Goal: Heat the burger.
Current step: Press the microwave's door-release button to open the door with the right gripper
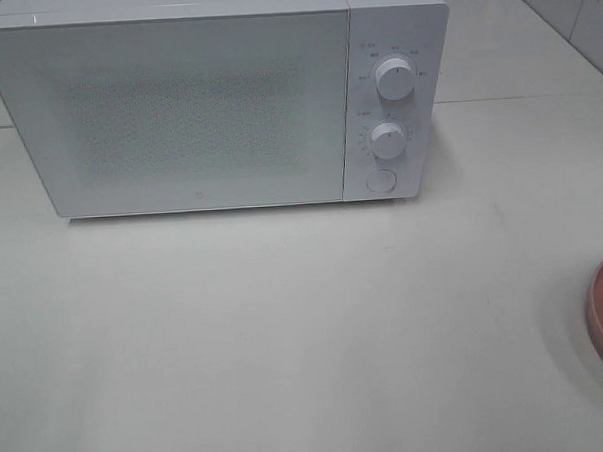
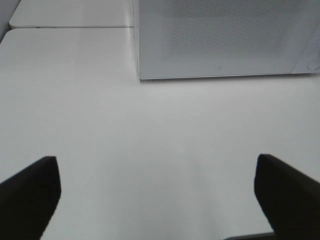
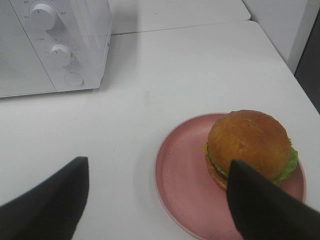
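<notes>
White tabletop (image 1: 286, 337), tiled wall (image 1: 572, 4) behind; left gripper (image 2: 155, 165) and right gripper (image 3: 159, 164) spread wide, empty.

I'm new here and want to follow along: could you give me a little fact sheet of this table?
Microwave: white, door shut, at the back of the table
Burger: on a pink plate, right of the microwave
Left end effector: open, empty, facing the microwave
Right end effector: open, empty, near the burger, not touching
Heating: not yet begun
</notes>
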You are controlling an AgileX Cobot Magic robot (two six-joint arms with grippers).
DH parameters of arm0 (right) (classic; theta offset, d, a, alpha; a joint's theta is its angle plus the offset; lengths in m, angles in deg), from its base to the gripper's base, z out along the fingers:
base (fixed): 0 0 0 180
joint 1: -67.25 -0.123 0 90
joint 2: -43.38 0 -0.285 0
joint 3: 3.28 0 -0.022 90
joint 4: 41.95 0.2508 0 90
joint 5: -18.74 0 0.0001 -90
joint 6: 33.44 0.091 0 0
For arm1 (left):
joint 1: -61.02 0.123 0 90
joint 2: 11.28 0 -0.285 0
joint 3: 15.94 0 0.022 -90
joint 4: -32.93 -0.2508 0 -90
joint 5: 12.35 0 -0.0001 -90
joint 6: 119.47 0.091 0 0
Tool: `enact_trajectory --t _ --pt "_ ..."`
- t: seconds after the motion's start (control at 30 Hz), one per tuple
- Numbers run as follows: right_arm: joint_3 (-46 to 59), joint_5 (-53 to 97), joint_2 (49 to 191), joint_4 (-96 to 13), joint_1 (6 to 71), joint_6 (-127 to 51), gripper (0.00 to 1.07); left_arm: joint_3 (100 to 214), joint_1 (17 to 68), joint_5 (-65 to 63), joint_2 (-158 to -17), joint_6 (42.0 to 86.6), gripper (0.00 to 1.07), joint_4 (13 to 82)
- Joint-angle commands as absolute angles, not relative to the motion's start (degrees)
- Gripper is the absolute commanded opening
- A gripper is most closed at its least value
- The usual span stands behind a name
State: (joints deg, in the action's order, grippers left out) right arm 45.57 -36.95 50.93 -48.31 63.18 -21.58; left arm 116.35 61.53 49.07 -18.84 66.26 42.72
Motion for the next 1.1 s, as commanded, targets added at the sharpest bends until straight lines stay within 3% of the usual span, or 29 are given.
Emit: enact_trajectory --t 0.03,0.8,1.1 --pt "45.7 -36.5 49.4 -48.5 63.4 -21.7 0.74 116.3 61.5 48.9 -17.8 66.3 0.98 43.4" --pt "44.3 -29.7 50.2 -47.4 63.4 -21.7 0.74 116.3 61.5 48.9 -17.8 66.3 0.98 43.4" --pt "44.6 -23.4 58.8 -47.4 63.4 -21.7 0.74 116.3 61.5 48.9 -17.8 66.3 0.98 43.4"
